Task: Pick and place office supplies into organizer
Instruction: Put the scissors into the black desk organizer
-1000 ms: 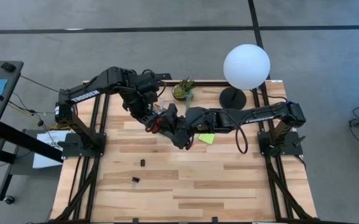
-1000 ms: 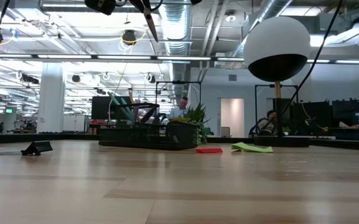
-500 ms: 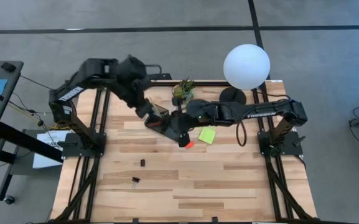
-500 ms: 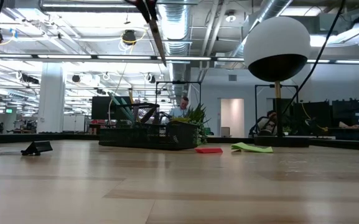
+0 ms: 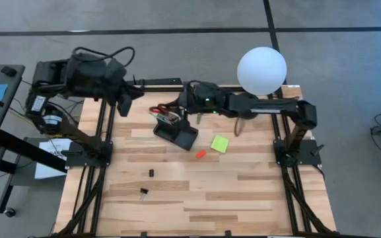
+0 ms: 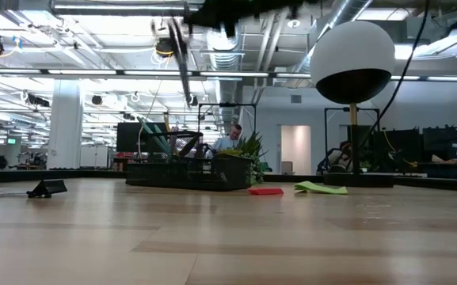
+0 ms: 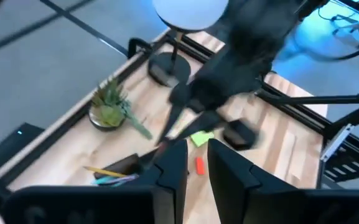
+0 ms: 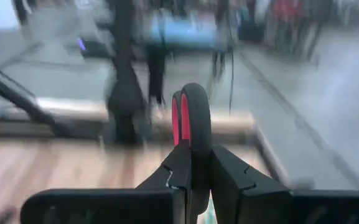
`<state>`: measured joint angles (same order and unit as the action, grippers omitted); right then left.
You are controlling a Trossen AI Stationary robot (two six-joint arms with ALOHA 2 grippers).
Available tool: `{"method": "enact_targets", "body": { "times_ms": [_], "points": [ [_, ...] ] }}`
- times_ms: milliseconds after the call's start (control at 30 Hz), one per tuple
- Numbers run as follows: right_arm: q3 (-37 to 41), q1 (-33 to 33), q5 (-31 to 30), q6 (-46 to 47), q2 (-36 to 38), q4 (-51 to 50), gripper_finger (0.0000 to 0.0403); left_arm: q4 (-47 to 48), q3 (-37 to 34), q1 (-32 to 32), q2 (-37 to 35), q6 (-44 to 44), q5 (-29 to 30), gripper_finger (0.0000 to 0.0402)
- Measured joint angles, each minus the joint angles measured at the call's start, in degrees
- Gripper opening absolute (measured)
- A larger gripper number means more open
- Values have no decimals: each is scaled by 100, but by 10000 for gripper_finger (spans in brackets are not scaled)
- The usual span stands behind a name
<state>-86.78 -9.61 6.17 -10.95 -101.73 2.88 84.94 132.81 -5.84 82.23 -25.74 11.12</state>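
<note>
Scissors (image 5: pixel 177 114) are the job in hand: I am carrying them to the organizer (image 5: pixel 175 133).

From above, my right gripper (image 5: pixel 189 114) sits just above centre of the frame, over the organizer's upper edge. My left gripper (image 5: pixel 125 102) waits in the upper left, off the table's edge. The sticky pad (image 5: pixel 220 143) and eraser (image 5: pixel 201 154) lie right of the organizer. Two clips (image 5: pixel 150 173) lie lower left.

From table height, a thin blade (image 6: pixel 182 55) hangs blurred near the top of the frame, well above the organizer (image 6: pixel 188 172) at centre. The scissors are not yet in.

Through my left wrist camera, my left gripper (image 7: pixel 196 155) shows a narrow gap between its fingers with nothing in it. Beyond it I see my right arm and the pens (image 7: pixel 107 174) already standing in the organizer.

Through my right wrist camera, my right gripper (image 8: pixel 195 158) is pressed together on the red-and-black scissor handle (image 8: pixel 191 115).

Next, I judge, I must line the blade up over the tall compartment, lower it point first, then let go. The hanging blade could catch the rim or the pens.
</note>
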Motion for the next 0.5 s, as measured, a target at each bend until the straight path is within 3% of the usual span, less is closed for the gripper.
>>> {"method": "enact_targets", "body": {
  "times_ms": [200,500],
  "points": [
    [452,-366,16,339,-437,1542,28,22,-2,209,-128,207,373,56],
    [454,-400,-312,345,-924,1502,28,47,-3,211,-57,291,508,56]
  ]
}}
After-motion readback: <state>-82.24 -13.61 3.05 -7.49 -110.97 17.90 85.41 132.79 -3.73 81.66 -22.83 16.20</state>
